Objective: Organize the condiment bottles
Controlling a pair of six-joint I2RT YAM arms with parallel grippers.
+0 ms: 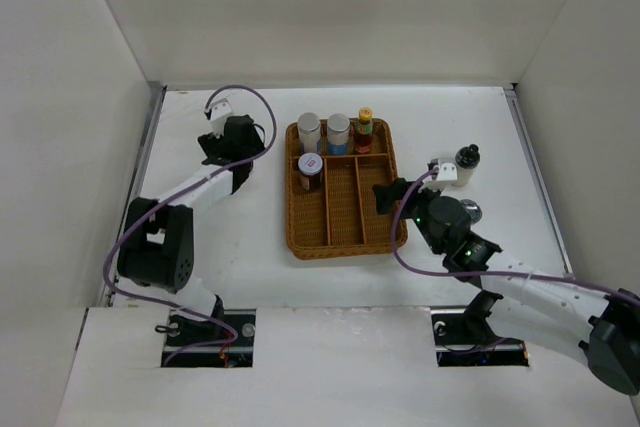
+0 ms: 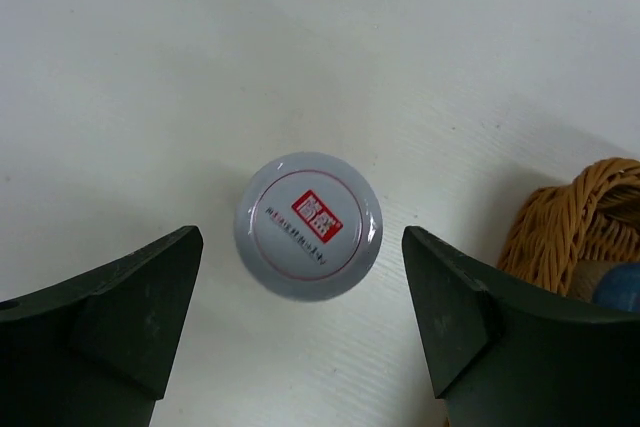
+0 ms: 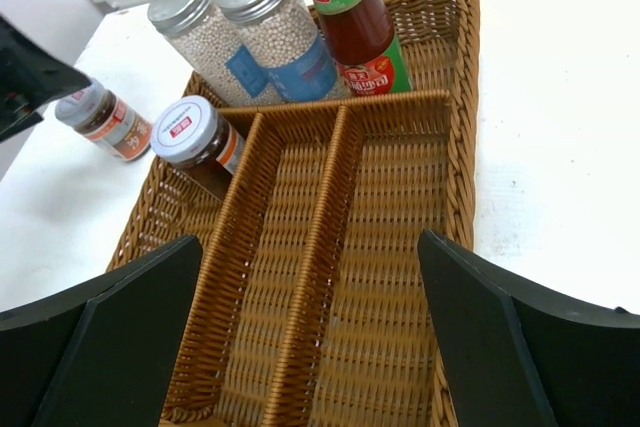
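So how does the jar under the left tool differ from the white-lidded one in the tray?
The table jar stands on bare table beside the tray; the tray jar stands in its small left compartment. The open left tool straddles the table jar without touching; nothing straddles the tray jar. Both upright, white-lidded, red logo.

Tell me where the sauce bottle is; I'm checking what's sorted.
Top view: the sauce bottle stands in the tray's far compartment, right end, beside a silver-lidded jar.

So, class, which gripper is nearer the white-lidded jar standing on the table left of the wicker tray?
Left. The left gripper hovers directly over the white-lidded jar, jaws open either side; the right gripper is above the wicker tray, farther away.
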